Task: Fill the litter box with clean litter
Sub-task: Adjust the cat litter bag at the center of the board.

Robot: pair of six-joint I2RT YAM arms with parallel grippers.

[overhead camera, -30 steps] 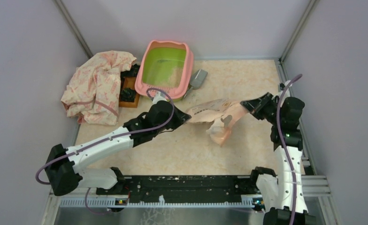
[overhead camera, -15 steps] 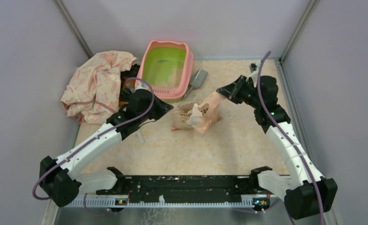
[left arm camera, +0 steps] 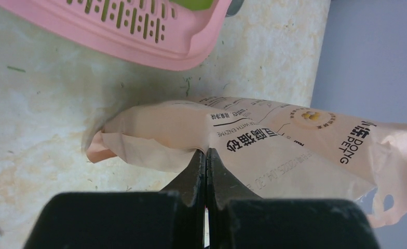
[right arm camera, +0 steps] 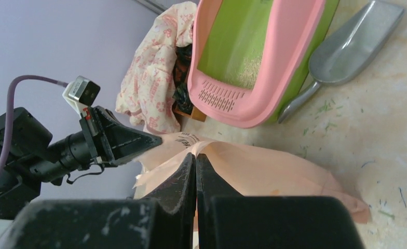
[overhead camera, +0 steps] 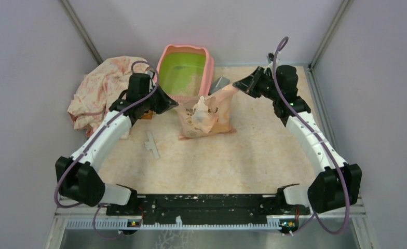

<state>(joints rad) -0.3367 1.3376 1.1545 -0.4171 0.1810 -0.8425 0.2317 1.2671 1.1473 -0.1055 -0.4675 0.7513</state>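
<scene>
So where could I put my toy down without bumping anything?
The big bare patch of table between the bag and the black rail. It is crowded at the back, where the cloth, litter box and scoop sit close.

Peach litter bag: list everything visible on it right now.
The litter bag is peach-pink, thin crinkled film by its look, printed with dark Chinese lettering and "DONG PET", with a cut-out handle hole near one end. It hangs slack and creased, held at both sides: the left pincer is shut on one edge, the right pincer on the opposite one. Its lower end seems to rest on the table, just on the near side of the litter box.
</scene>
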